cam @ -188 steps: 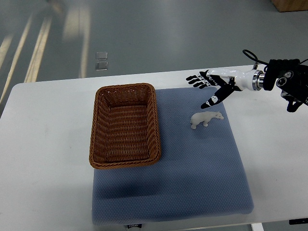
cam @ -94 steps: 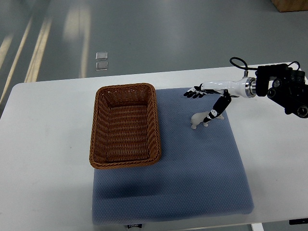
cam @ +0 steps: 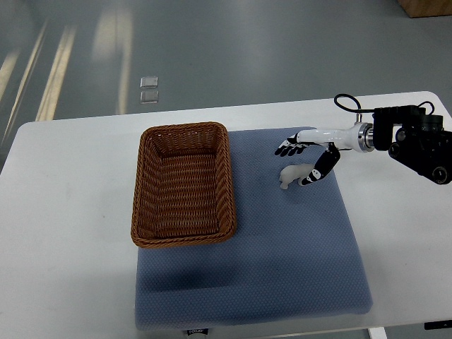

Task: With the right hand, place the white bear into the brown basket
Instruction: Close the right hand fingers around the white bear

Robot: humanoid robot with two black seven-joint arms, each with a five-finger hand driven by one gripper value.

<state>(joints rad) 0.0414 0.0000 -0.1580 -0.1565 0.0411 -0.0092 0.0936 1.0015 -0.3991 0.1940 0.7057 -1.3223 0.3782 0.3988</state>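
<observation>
White bear (cam: 290,176) under open right hand (cam: 304,157)

No text, brand, number or sign can be read here. A small dark tag (cam: 197,330) sits at the near edge of the blue mat (cam: 282,268) and seems to carry pale marks, but they are too small and blurred to make out. The brown basket (cam: 182,183), the white bear (cam: 293,175), the counter (cam: 63,212) and the dark housing of the right arm (cam: 417,141) show no legible print.
</observation>
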